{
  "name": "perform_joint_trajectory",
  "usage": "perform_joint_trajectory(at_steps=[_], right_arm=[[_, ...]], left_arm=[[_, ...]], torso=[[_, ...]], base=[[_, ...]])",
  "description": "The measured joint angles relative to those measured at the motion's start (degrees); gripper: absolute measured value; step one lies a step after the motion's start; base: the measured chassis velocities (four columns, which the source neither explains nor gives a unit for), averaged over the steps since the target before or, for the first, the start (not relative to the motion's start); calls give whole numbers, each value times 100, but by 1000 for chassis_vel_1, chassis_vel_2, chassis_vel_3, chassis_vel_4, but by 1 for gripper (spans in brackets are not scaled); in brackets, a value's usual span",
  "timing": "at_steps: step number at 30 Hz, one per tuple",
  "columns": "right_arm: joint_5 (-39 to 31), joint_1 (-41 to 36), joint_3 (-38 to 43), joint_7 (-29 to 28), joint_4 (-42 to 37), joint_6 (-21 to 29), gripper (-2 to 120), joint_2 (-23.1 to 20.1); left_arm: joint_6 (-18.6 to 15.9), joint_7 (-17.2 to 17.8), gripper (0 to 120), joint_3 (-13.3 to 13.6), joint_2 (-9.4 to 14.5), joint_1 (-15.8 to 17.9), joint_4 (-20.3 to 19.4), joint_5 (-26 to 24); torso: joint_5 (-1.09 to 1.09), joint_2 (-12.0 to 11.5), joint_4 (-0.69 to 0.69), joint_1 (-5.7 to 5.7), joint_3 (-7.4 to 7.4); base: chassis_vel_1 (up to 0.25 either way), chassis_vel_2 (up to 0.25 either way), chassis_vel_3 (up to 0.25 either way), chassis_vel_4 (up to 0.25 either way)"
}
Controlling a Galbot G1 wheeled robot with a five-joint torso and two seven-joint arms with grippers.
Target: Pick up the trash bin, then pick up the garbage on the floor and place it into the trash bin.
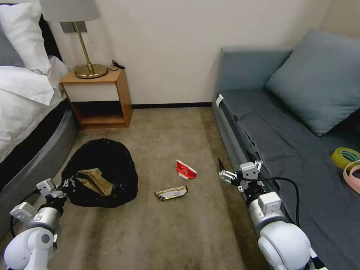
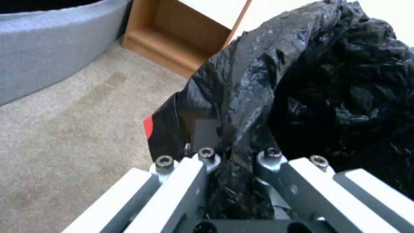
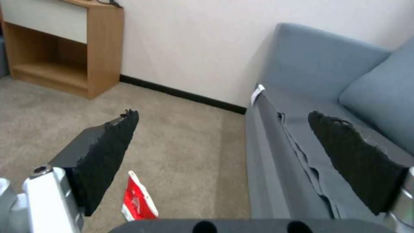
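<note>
1. The trash bin (image 1: 108, 165), lined with crinkled black plastic, is seen on the carpet (image 1: 168, 232) toward the robot's left, between the bed (image 1: 30, 150) and the open floor, in front of the wooden nightstand (image 1: 99, 99).
2. The bin's near rim is gripped by the left gripper (image 1: 66, 184); in the left wrist view its fingers (image 2: 202, 161) are pressed together on a fold of the black liner (image 2: 241, 97), which is pinched between them.
3. A crumpled brown paper bag (image 1: 93, 180) is seen lying inside the bin, on the liner.
4. A red-white folded carton (image 1: 185, 169) is left on the carpet to the right of the bin, well apart from it; it is also seen in the right wrist view (image 3: 139, 200), below the gripper.
5. A dark silvery snack wrapper (image 1: 171, 192) lies flat on the carpet, near the carton and closer to the robot.
6. The right gripper (image 1: 221, 169) is held above the carpet just beside the front edge of the grey sofa (image 1: 292, 150); its fingers (image 3: 108, 152) are spread wide and nothing is held between them.
7. A yellow tape roll (image 1: 345, 156) and a pink strap (image 1: 352, 176) are seen on the sofa seat, at the far right.
</note>
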State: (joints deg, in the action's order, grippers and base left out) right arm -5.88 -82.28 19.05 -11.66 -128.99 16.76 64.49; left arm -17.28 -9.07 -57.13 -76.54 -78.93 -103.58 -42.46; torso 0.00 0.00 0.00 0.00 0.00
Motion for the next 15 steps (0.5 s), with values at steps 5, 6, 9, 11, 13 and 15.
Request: perform_joint_trajectory(at_steps=[5, 6, 9, 11, 13, 15], right_arm=[[9, -11, 3, 12, 0, -27, 100, 24], [12, -11, 4, 13, 0, -31, 100, 29], [17, -12, 5, 16, 0, -38, 100, 37], [18, -13, 5, 19, 2, -49, 100, 48], [18, -17, 5, 23, 3, -59, 100, 57], [21, -23, 5, 30, 15, -84, 100, 75]], left_arm=[[3, -7, 3, -25, 7, 19, 40, -3], [5, -9, 3, -32, 10, 24, 49, -7], [5, -12, 3, -40, 12, 36, 58, -10], [5, -12, 3, -46, 12, 44, 59, -12], [5, -12, 3, -50, 12, 48, 61, -12], [6, -13, 3, -67, 13, 57, 70, -12]], torso=[[0, 0, 0, 0, 0], [0, 0, 0, 0, 0], [0, 0, 0, 0, 0], [0, 0, 0, 0, 0], [0, 0, 0, 0, 0], [0, 0, 0, 0, 0]], base=[[0, 0, 0, 0], [0, 0, 0, 0], [0, 0, 0, 0], [0, 0, 0, 0], [0, 0, 0, 0], [0, 0, 0, 0]])
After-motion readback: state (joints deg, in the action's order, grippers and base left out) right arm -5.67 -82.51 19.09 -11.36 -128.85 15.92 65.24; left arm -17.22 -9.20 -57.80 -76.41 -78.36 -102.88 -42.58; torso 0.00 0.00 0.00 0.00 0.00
